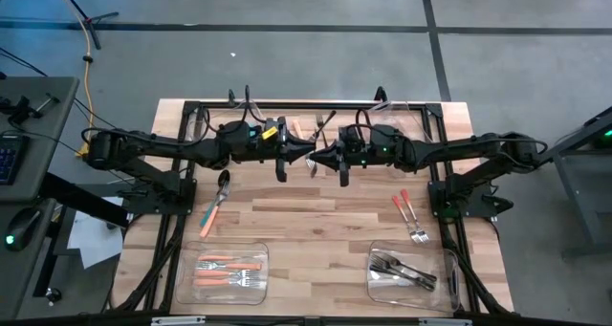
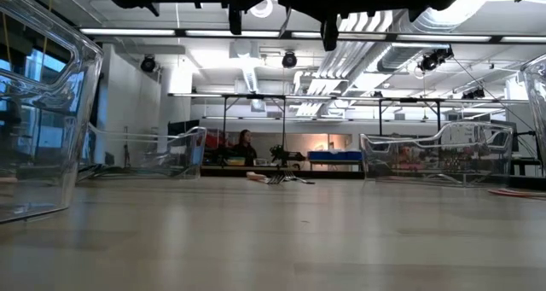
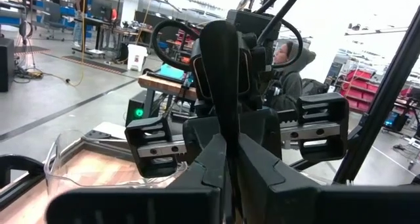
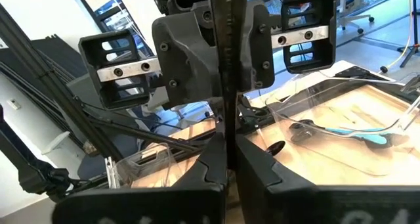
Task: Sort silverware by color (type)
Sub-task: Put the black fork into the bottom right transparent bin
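Silverware, loose, left: one orange-handled spoon point(image 1: 214, 204) with a dark bowl, lying slantwise on the bare wood below the left arm.
Silverware, loose, right: two red-orange-handled forks point(image 1: 409, 216) side by side, toward the right edge.
Silverware, loose, centre rear: a small cluster of forks point(image 1: 316, 140) near the far edge, just behind the two grippers; exact count cannot be told.
Silverware, binned: orange-handled pieces point(image 1: 229, 270), about four, in the near left bin point(image 1: 259, 252); all-dark pieces point(image 1: 402, 271), several, in the near right bin point(image 1: 375, 252); one teal-handled piece point(image 4: 354, 133) in a far bin point(image 4: 315, 92).
Bins: four clear plastic, two at the near edge and two at the far edge.
Left gripper point(image 1: 308, 156): raised at the table's middle, fingers closed together, nothing held.
Right gripper point(image 1: 319, 158): facing the left gripper tip to tip, fingers closed together, nothing held.
Surface: light wooden plank table point(image 1: 316, 221) on a black frame.
Room: grey concrete floor, workshop hall with ceiling strip lights; one seated person point(image 2: 245, 144) far behind, another in a hood point(image 3: 289, 73) nearer by.
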